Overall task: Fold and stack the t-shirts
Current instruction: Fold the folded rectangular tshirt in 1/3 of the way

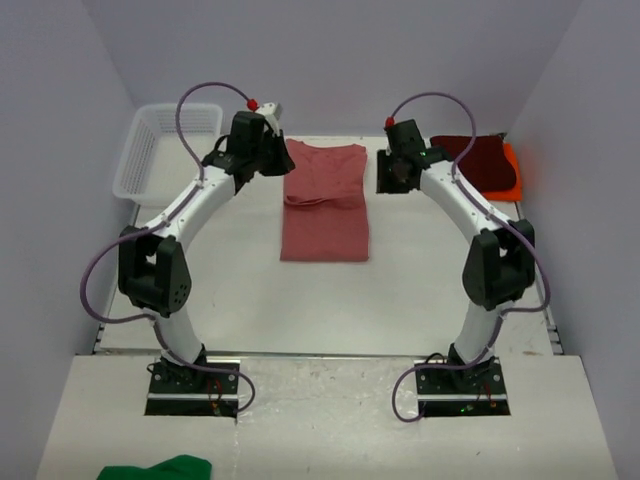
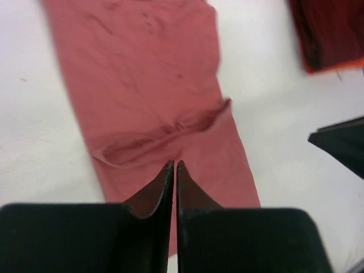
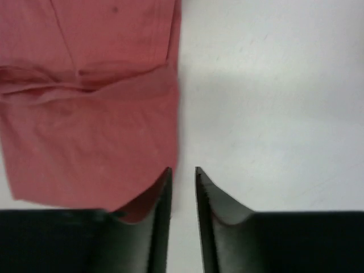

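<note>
Both arms arch forward with elbows bowed outward and wrists bent down at the far end of the white table (image 1: 230, 290), one on each side of the faded rose cotton t-shirt (image 1: 325, 205), which lies folded into a long strip at the table's middle. The left gripper (image 2: 174, 165) hangs over the shirt, its jaws a thin slit apart and holding nothing. The right gripper (image 3: 183, 169) hangs at the shirt's edge with a narrow empty gap, while the dark maroon t-shirt (image 1: 480, 155) rests on the bright orange t-shirt (image 1: 510, 172) at the far right.
</note>
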Robot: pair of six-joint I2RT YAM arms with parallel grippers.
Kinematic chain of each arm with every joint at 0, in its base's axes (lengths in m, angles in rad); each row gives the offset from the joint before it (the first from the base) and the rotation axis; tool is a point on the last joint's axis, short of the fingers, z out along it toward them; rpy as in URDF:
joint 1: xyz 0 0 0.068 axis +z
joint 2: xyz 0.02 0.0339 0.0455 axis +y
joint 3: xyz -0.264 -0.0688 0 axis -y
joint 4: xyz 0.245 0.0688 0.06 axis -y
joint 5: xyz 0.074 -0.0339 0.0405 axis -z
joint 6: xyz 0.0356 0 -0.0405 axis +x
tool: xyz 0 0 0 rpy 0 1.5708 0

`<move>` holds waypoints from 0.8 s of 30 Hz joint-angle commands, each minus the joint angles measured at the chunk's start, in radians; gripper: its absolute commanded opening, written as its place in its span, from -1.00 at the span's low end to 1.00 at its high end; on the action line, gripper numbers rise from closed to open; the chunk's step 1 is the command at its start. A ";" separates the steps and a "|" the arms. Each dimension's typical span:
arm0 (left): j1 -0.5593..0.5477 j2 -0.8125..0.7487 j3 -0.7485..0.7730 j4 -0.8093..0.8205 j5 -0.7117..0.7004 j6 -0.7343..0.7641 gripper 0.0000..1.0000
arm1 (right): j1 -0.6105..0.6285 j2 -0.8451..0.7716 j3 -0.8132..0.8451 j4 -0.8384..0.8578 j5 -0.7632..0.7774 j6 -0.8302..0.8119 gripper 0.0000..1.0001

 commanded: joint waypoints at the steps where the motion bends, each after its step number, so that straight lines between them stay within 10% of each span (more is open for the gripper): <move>1: -0.077 -0.048 -0.142 0.075 0.129 -0.023 -1.00 | 0.020 -0.135 -0.170 0.071 -0.066 0.068 -0.69; 2: -0.093 -0.056 -0.169 0.090 0.152 -0.027 -1.00 | 0.022 -0.148 -0.228 0.068 -0.070 0.082 -1.00; 8: -0.148 -0.071 -0.347 0.263 0.290 -0.047 -1.00 | 0.025 -0.245 -0.428 0.144 -0.209 0.148 -1.00; 24: -0.143 0.173 -0.194 0.239 0.258 -0.016 -1.00 | 0.103 -0.109 -0.462 0.227 -0.329 0.195 -1.00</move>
